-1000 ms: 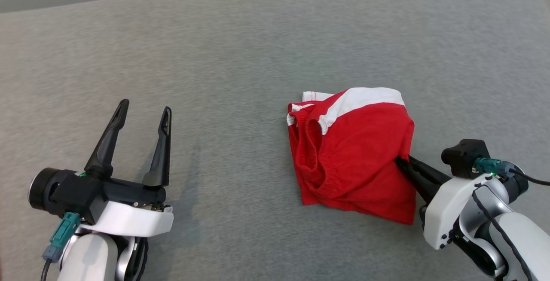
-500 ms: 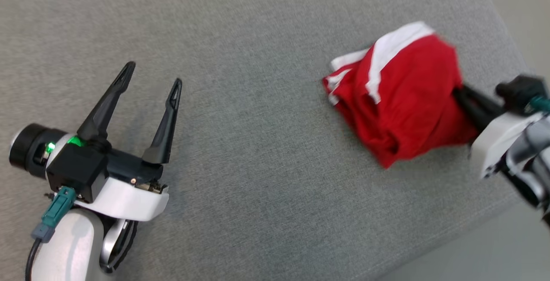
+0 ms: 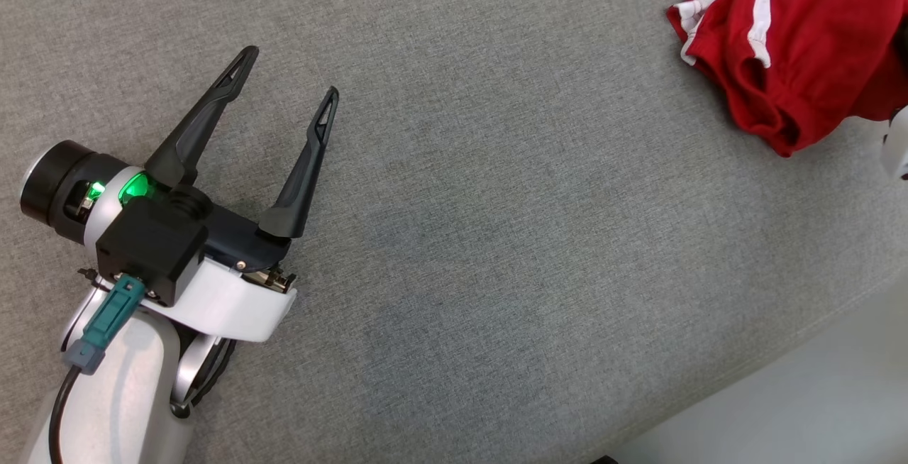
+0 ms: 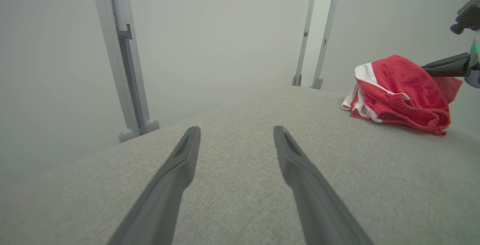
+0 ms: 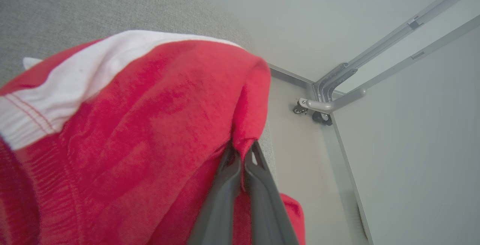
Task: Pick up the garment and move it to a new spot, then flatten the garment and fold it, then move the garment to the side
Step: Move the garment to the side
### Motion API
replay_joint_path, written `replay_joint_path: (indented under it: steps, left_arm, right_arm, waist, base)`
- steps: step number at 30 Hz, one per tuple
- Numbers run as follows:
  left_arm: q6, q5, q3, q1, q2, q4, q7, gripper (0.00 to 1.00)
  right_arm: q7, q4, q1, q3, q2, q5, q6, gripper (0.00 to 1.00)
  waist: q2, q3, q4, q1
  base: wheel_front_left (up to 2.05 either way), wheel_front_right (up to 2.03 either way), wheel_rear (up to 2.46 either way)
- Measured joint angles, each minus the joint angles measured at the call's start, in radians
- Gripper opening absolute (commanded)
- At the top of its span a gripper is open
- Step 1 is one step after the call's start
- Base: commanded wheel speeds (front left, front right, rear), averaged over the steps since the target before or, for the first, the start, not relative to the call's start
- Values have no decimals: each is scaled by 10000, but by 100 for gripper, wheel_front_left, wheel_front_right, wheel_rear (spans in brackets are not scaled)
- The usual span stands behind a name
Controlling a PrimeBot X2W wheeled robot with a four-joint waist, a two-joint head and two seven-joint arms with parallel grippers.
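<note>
The garment (image 3: 801, 45) is a red piece with white bands, bunched at the top right of the head view on the grey table (image 3: 496, 251). It also appears at the right of the left wrist view as a heap (image 4: 401, 95). In the right wrist view my right gripper (image 5: 242, 151) is shut on a fold of the red garment (image 5: 150, 132), lifting one side. A bit of the right arm's white housing (image 3: 895, 145) shows at the head view's right edge. My left gripper (image 3: 287, 77) stands open over bare cloth at the left, far from the garment, fingers (image 4: 183, 162) empty.
The table's front-right edge (image 3: 766, 386) runs diagonally, with pale floor (image 3: 816, 407) beyond it. Grey frame posts (image 4: 123, 57) and a wheeled frame foot (image 5: 318, 108) stand past the table's far side.
The head camera has swung, so the whole picture shifted. The right gripper has carried the garment up and to the right across the table. The left gripper stays open.
</note>
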State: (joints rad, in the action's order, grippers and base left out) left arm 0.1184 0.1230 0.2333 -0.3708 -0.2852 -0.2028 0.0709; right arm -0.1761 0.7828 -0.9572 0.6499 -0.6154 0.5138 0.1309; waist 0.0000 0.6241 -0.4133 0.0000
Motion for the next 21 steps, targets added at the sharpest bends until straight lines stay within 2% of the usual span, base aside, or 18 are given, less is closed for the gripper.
replay_joint_path:
  steps: [1,3,8,12,14,18,21]
  left_arm:
    - [4,2,25,-36,-13,6,0,100]
    - [6,4,69,-90,-35,13,0,100]
    - [-19,71,82,-141,-35,238,142,100]
    - [-150,198,58,-79,107,479,408,100]
    - [-253,280,23,7,188,621,579,100]
    - [-537,479,-184,360,341,876,798,100]
    - [-771,677,-370,616,499,1037,965,100]
  right_arm:
    - [-58,140,-32,90,84,65,0,0]
    - [-221,564,-204,117,240,148,2,100]
    - [-596,1674,-377,-123,357,364,0,100]
    - [-794,1850,-107,-750,330,700,2,100]
    - [-830,1785,145,-1386,339,876,0,100]
    - [-857,313,1057,-3532,554,679,0,100]
    - [-857,-917,2316,-5185,1264,12,0,100]
  waist:
    - [0,43,6,0]
    - [0,99,27,0]
    - [0,-33,125,0]
    - [0,-333,243,0]
    - [0,-538,318,0]
    - [0,-1019,473,0]
    - [0,-1391,627,1]
  base:
    - [0,0,0]
    - [0,0,0]
    - [0,0,0]
    - [0,0,0]
    - [0,0,0]
    - [0,0,0]
    - [0,0,0]
